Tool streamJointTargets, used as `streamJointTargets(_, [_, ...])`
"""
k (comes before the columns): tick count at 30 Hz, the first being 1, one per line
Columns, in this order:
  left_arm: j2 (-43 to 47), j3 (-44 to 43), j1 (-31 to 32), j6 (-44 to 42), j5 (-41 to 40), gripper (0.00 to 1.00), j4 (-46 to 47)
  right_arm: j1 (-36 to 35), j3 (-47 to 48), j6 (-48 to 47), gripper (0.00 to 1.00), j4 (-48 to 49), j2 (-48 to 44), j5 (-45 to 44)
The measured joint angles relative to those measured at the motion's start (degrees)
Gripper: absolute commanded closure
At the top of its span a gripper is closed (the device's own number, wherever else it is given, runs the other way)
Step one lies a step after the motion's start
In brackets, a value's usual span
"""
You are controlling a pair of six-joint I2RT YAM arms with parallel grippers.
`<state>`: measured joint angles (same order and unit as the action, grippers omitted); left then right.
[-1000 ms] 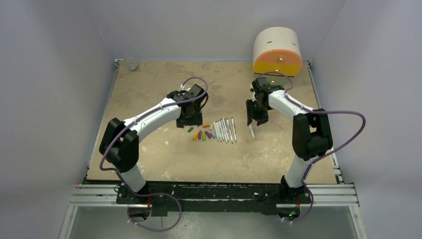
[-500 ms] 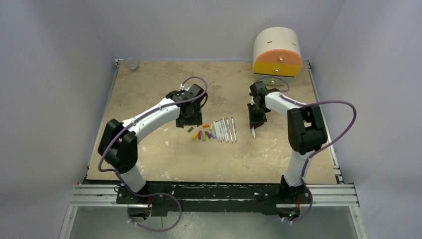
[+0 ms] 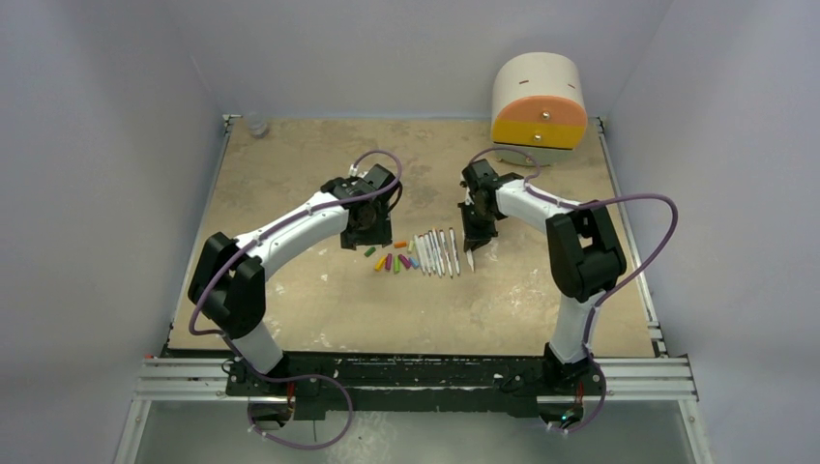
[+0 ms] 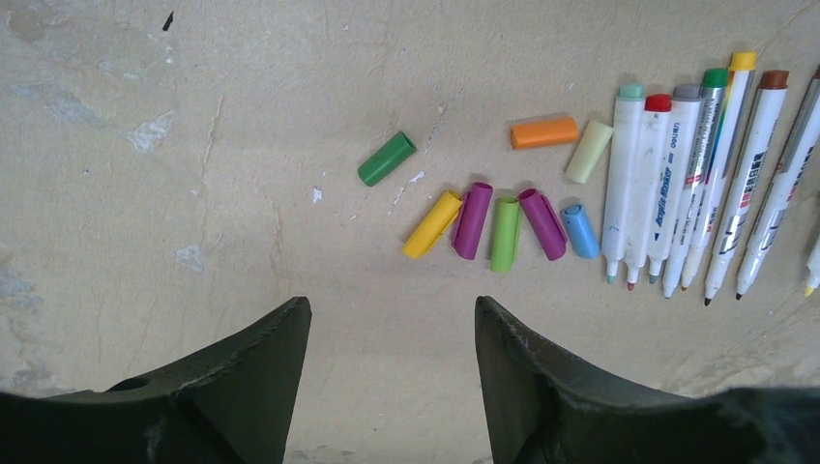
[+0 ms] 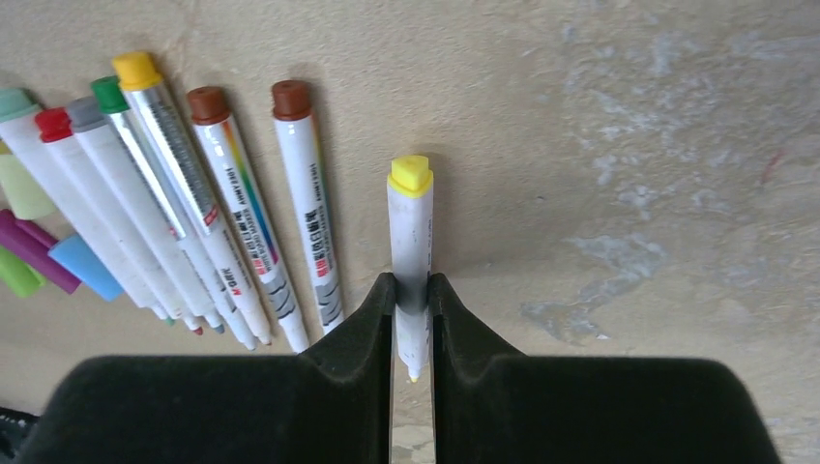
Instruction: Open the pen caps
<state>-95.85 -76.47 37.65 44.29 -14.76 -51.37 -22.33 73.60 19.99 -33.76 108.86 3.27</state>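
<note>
My right gripper [image 5: 413, 280] is shut on a white pen with a yellow end [image 5: 411, 227]; its yellow tip shows bare between the jaws. It hangs just right of the row of uncapped pens [image 5: 222, 193]. From above, the right gripper [image 3: 474, 240] and the held pen [image 3: 471, 259] sit beside that row [image 3: 435, 253]. My left gripper [image 4: 392, 304] is open and empty, a little short of the loose pen caps: green [image 4: 386, 159], orange [image 4: 543, 132], yellow [image 4: 432, 224], magenta [image 4: 473, 220] and blue [image 4: 579, 230]. The caps lie left of the pens [image 3: 395, 261].
The round cream-and-orange drawer unit [image 3: 539, 101] stands at the back right, behind the right arm. A small clear object [image 3: 256, 124] sits at the back left corner. Grey walls close in the table on three sides.
My right gripper has carried the yellow-ended pen leftward, from well right of the pen row to just beside it. The left arm has not moved.
</note>
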Motion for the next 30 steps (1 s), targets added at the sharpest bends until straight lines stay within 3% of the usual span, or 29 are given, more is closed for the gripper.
streamJointTargets(8, [0.0,0.5,0.0,0.0,0.2,0.40,0.2,-1.6,0.2,0.9,0.89,-0.1,0.0,1.0])
streamJointTargets(15, [0.1,0.5,0.0,0.0,0.2,0.40,0.6,-2.1,0.2,1.2,0.72,0.1,0.0,2.0])
streamJointTargets(30, [0.2,0.5,0.0,0.0,0.2,0.40,0.7,-2.1,0.2,1.2,0.67,-0.1,0.0,2.3])
